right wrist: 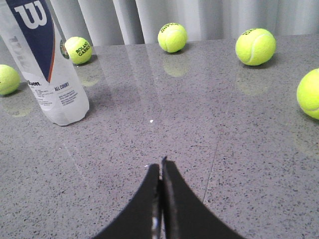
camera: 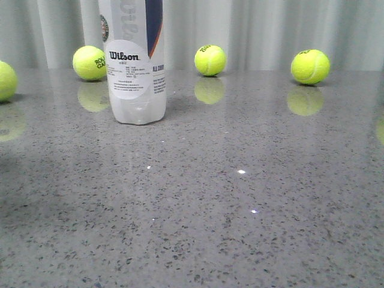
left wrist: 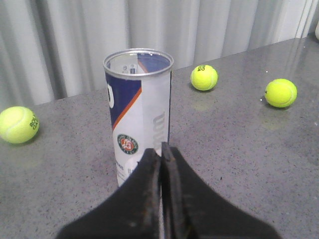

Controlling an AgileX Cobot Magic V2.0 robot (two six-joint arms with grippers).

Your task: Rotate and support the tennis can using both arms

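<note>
A tall clear-plastic tennis can (camera: 135, 60) stands upright on a grey speckled table (camera: 240, 210), toward the robot's left side. Its top is open, ringed by a metal rim, and it looks empty inside. Several yellow-green tennis balls lie scattered behind and beside it, none touching it; one ball (camera: 90, 63) sits just behind it to the left.

The can is probably very light, with thin walls that would dent under a hard squeeze and a smooth label that could slip. Being tall and narrow, it would tip easily. The safest hold is likely across the middle of the body with gentle pressure, with the second arm steadying the opposite side or the stiffer rim.

The left gripper (left wrist: 161, 154) is clenched, its two black fingers pressed together with nothing between them, pointing at the lower part of the can but still short of it, not touching it. The right gripper (right wrist: 160, 172) is also clenched and empty, hovering over bare table well apart from the can.
</note>
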